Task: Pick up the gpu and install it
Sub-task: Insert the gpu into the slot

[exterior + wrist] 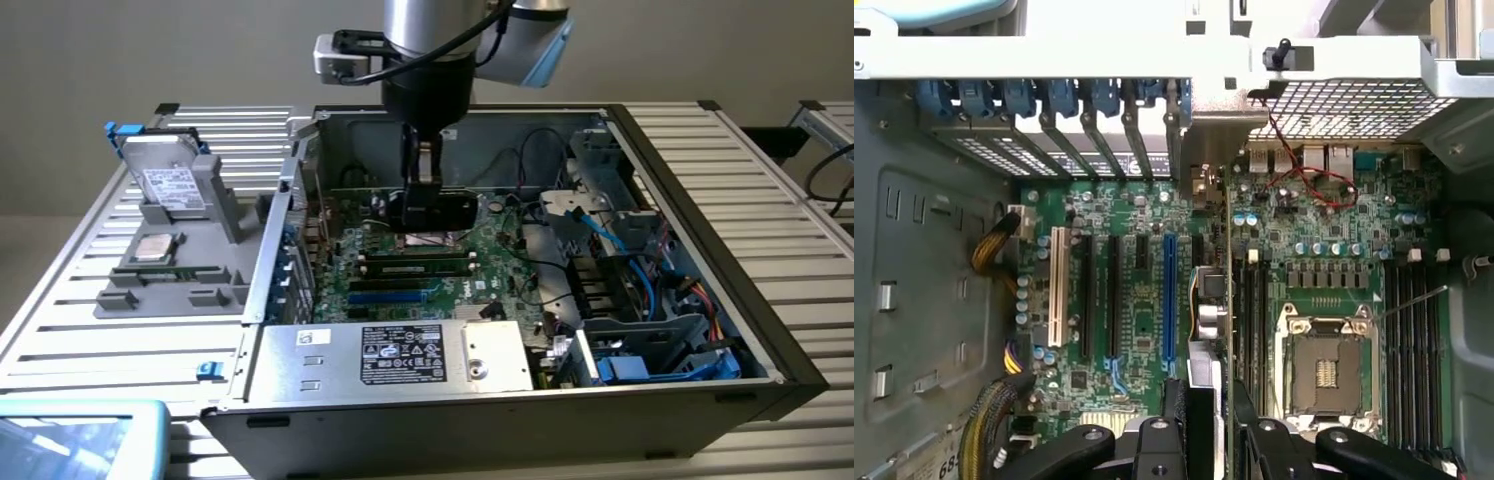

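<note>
Gripping the gpu (451, 212) edge-on, the gripper (424, 185) is clamped on it above the motherboard (400, 290), at twelve o'clock of the open case (467, 435). Exterior view: hard drive (167, 185) at nine o'clock, blue cables (667, 365) at four o'clock.

The arm (427, 50) is held upright, with the tool (1206, 400) pointed straight down. The tool is closed, and the gpu (1210, 310) is clamped edge-on between its two fingers.

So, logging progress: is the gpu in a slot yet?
Seemingly out: the tool grips the gpu on edge over the board; the blue slot lies bare.
</note>
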Controlling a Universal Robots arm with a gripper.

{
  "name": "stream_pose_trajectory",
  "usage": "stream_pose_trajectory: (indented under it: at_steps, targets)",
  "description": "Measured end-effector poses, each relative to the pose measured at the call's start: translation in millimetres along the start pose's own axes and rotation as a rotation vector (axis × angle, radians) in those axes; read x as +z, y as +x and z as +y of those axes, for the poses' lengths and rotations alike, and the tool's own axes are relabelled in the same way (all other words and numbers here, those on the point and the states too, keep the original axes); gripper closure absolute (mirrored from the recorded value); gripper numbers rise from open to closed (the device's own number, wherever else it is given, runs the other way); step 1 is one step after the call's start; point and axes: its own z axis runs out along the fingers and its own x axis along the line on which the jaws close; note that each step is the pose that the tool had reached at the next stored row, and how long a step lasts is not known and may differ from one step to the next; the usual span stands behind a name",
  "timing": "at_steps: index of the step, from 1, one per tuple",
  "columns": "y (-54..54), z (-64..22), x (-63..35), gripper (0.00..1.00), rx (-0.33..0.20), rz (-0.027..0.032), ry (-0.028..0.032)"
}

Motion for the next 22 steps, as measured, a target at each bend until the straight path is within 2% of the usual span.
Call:
stream_pose_trajectory:
  at_steps: [4,6,15,22]
  targets:
    - [1.3,3.8,4.7,0.72,0.000,-0.0003,0.0001]
    - [3.0,6.5,6.5,0.72,0.000,-0.0024,0.0000]
    - [12.0,6.1,19.7,0.72,0.000,-0.0082,0.0002]
    - [18.8,5.3,29.1,0.72,0.000,-0.0116,-0.0026]
